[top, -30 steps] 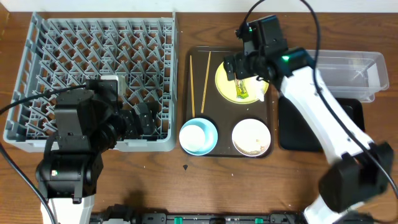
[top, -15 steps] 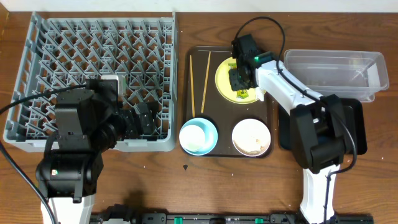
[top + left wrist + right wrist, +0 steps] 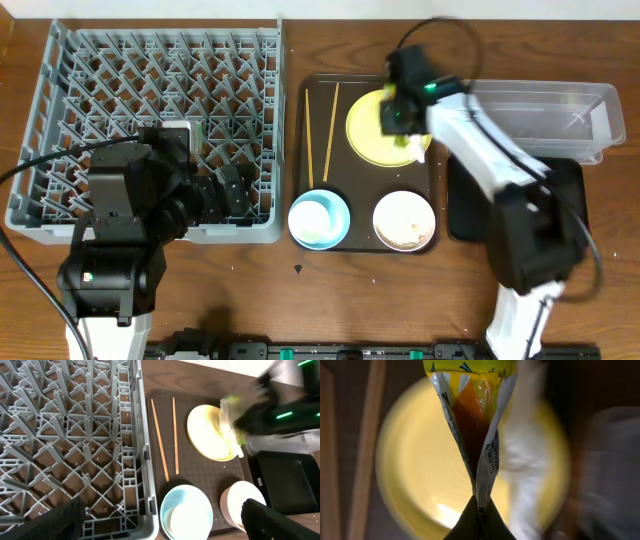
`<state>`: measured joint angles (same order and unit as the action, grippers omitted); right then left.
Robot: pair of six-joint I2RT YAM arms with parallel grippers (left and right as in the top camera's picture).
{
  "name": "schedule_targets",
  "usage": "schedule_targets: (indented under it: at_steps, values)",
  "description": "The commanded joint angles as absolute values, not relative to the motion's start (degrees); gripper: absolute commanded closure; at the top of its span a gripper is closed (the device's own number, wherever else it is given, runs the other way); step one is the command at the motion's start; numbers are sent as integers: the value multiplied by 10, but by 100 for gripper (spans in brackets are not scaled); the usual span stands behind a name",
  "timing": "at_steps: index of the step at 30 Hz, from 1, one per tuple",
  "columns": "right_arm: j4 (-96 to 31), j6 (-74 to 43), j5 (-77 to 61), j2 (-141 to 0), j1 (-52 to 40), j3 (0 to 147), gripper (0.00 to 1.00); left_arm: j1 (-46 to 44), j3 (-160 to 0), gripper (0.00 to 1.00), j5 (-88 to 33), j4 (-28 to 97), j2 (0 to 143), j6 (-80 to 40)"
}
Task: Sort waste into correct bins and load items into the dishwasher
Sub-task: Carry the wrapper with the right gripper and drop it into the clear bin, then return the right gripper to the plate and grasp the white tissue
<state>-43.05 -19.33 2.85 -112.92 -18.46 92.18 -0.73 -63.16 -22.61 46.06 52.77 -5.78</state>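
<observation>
**Desk:** Which step is this?

**Photographer:** Waste first. The right gripper (image 3: 480,519) is pinched tight on one end of the green-and-orange snack wrapper (image 3: 472,430), holding it over the yellow plate (image 3: 362,140). A white napkin (image 3: 525,460) shows as a blur beside it.

**Desk:** And next?

**Photographer:** Probably a carry right to a bin, either the clear tub (image 3: 560,110) or the black tray (image 3: 465,205), then a release. Both look bare, though the arm hides part of the tray.

**Desk:** The dishes?

**Photographer:** They sit on the brown serving tray (image 3: 360,185): the chopsticks (image 3: 322,135), the blue bowl (image 3: 343,215) holding a white cup (image 3: 315,222), and the white bowl (image 3: 404,220) with scraps. The grey rack (image 3: 60,100) holds no dishes. The left gripper (image 3: 228,195) hovers high above its front part, spread wide and empty.
</observation>
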Motion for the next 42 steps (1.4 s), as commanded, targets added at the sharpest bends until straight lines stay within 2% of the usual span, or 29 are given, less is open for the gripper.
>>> schedule_targets:
  at_steps: [1,9,18,19,20,21,23,27,29,34,38,42]
  values:
    - [-448,-284,35,-1019,-133,931,99,-4,-644,1,-236,459,528,-57]
    - [-547,-441,67,-971,-7,928,99,-4,-644,0,-236,459,528,-57]
    - [-544,-469,66,-1053,51,925,99,-4,-644,0,-236,459,528,-57]
    - [-544,-469,59,-1061,51,925,97,-4,-644,0,-236,459,528,-57]
    - [-542,-467,47,-1066,52,925,89,-4,-644,0,-236,459,528,-57]
    - [-540,-466,23,-1068,52,925,76,-4,-644,0,-236,459,528,-57]
    - [-534,-467,-15,-1063,52,926,64,-4,-644,0,-236,460,528,-57]
    - [-529,-466,-41,-1037,51,926,58,-4,-644,0,-236,461,528,-57]
    - [-511,-425,-65,-1020,44,926,56,-4,-644,0,-236,461,528,-57]
    - [-441,-155,-188,-988,-25,926,53,-4,-644,0,-236,461,528,-57]
    - [-448,-59,-143,-991,-114,925,45,-4,-644,0,-236,461,528,-57]
    - [-447,-51,-3,-1022,-183,925,43,-4,-644,0,-236,461,528,-57]
